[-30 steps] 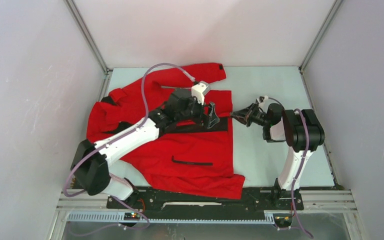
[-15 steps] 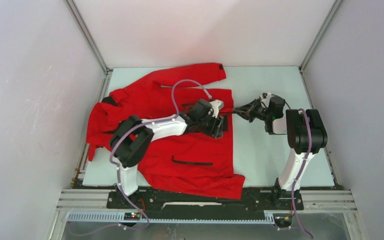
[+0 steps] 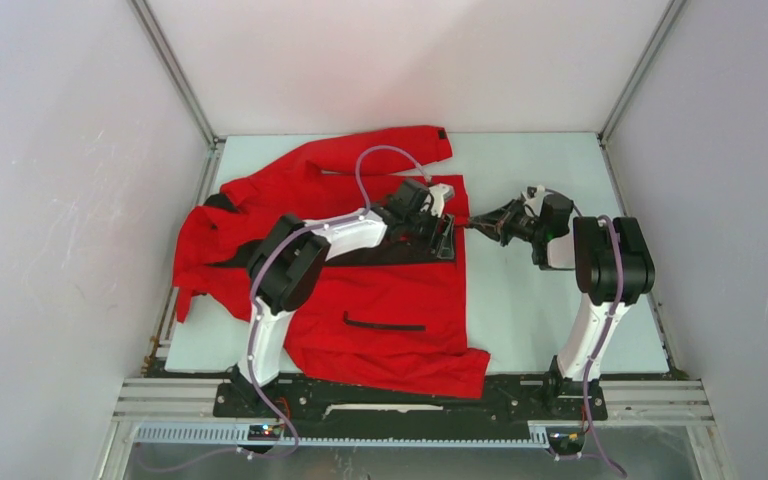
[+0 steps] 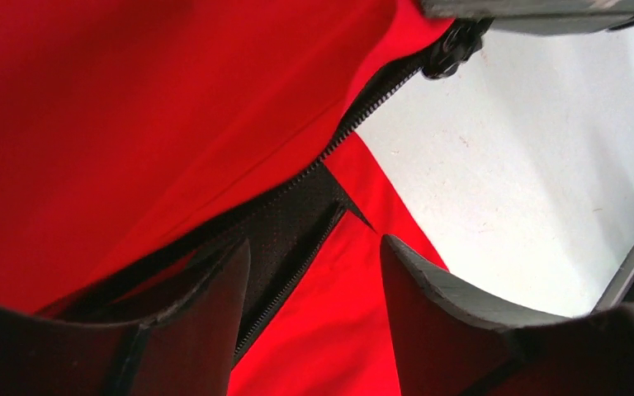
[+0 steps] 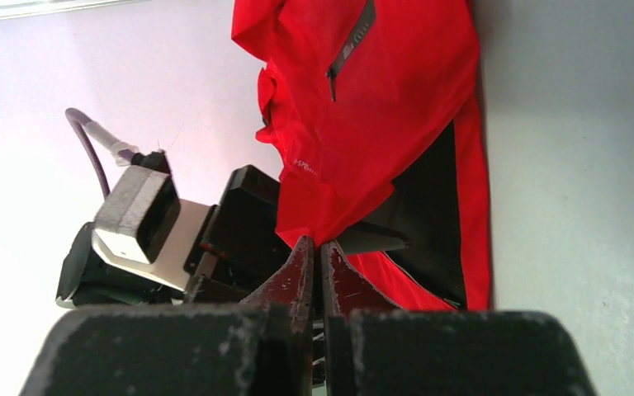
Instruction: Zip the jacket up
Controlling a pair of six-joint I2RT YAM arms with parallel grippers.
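Straddling the front zipper (image 4: 355, 115), the left gripper (image 4: 314, 243) has its fingers spread, with the line of black teeth and a wedge of dark mesh lining (image 4: 297, 214) running up between them; nothing is clamped. Just beyond it, the right gripper (image 5: 314, 246) has its fingers pressed together, pinching a thin point of red fabric at the hem end of the opening. A dark lump (image 4: 454, 41) sits at that end of the teeth; whether it is the slider cannot be told. The jacket (image 3: 390, 290) lies flat on the left half of the table (image 3: 530, 310), hem toward the right arm, one sleeve (image 3: 380, 145) along the far edge, the front not yet closed. Hazards from here: the right pinch holds very little cloth and would likely slip if the left arm pulls hard. Closing the left fingers at this spot could catch lining instead of the slider. The two grippers work close together, so a careless approach risks contact.
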